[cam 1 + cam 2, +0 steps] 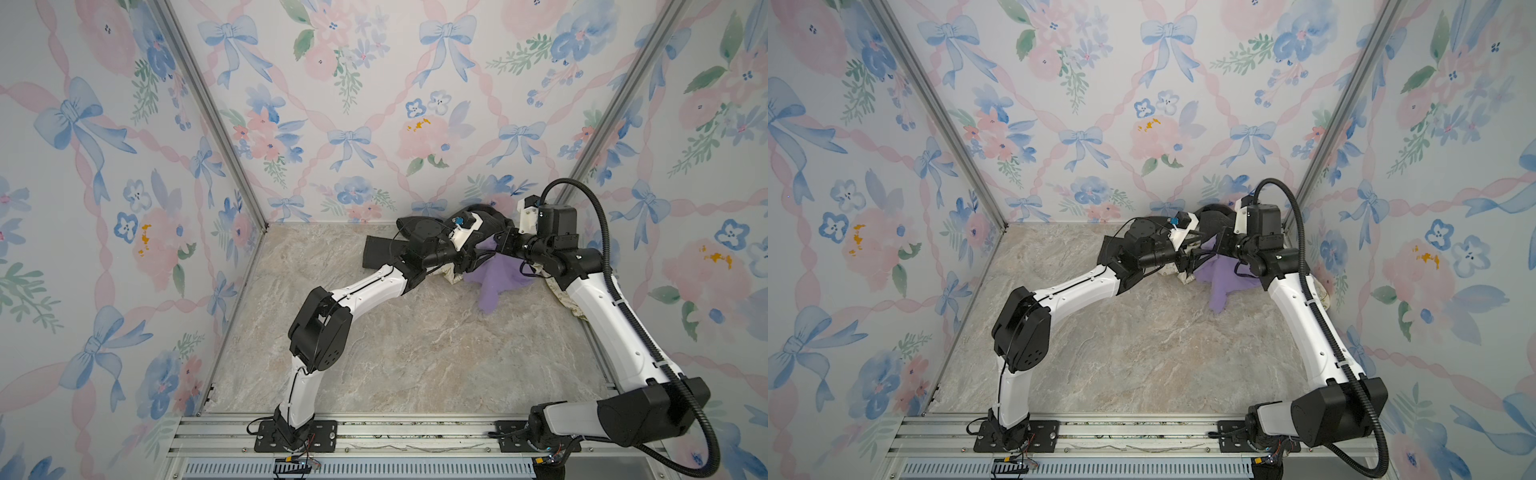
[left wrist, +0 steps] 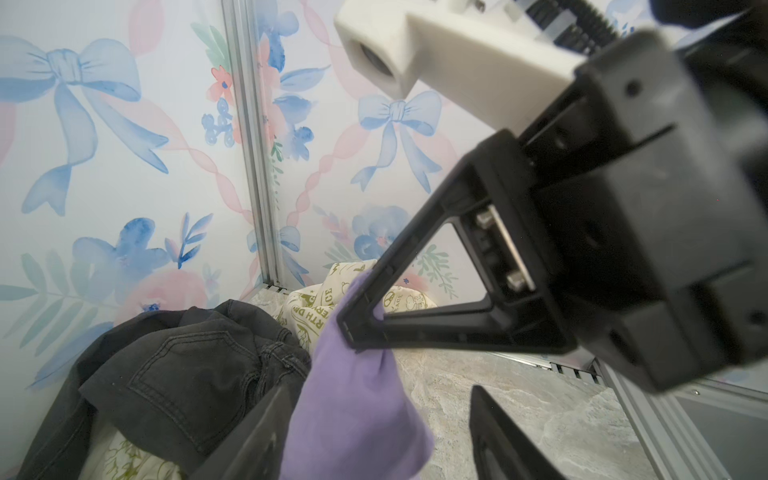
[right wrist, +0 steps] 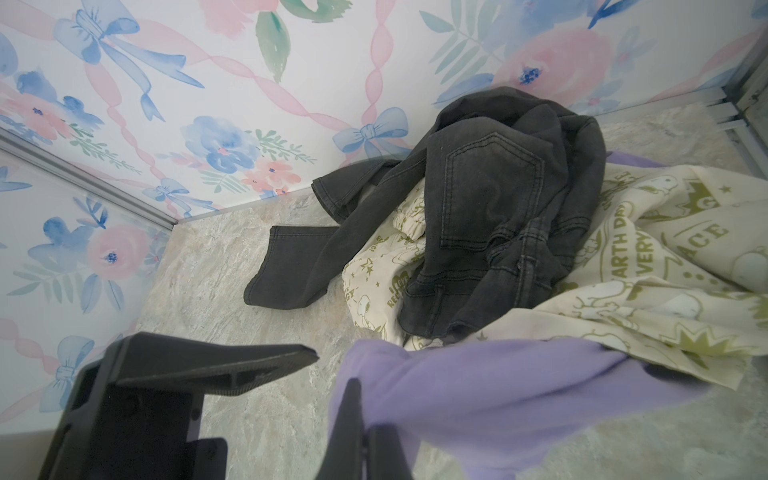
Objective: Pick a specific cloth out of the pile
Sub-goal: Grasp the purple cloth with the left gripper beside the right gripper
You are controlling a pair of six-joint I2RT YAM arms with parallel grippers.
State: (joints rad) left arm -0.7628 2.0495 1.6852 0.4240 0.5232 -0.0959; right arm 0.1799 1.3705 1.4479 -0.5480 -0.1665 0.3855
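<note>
My right gripper (image 3: 360,415) is clamped on the cloth (image 3: 511,386), black jaws pressed together with a fold of lavender fabric pinched at the tips. Cloth is plain, thin, soft and matte, no print. It hangs from the pinch in loose drapes, and its low end hangs in front of the pile (image 3: 519,232).

My left gripper (image 2: 382,392) has its jaws apart, one on each side of the hanging cloth. One finger (image 2: 257,436) is against the fabric's edge, the other stands clear. No grip there.

Pile is a rumpled heap at the far edge, toward the far right corner. Dark grey pants (image 3: 494,195) lie on top: denim-like weave, stitched back pocket, one flat leg stretched out to the left over the tabletop. Under them is a cream fabric (image 3: 673,266), thin and creased, with olive-green lettering and cartoon drawings.

Tabletop is smooth, marble-patterned, beige-grey. Walls (image 1: 353,104) have floral wallpaper with blue bows, and there are aluminium posts (image 1: 214,120) in the corners.

Left wrist view shows my right gripper's open-frame triangular fingers (image 2: 395,270) shut on the cloth from outside; the right wrist view shows only their tips. Right wrist view shows most of the pile and its print. In both top views my arms cover most of it, so only parts of the pants, a strip of cream (image 1: 557,293) and the lavender drape (image 1: 492,286) show. I cannot read either jaw gap from the top views.
</note>
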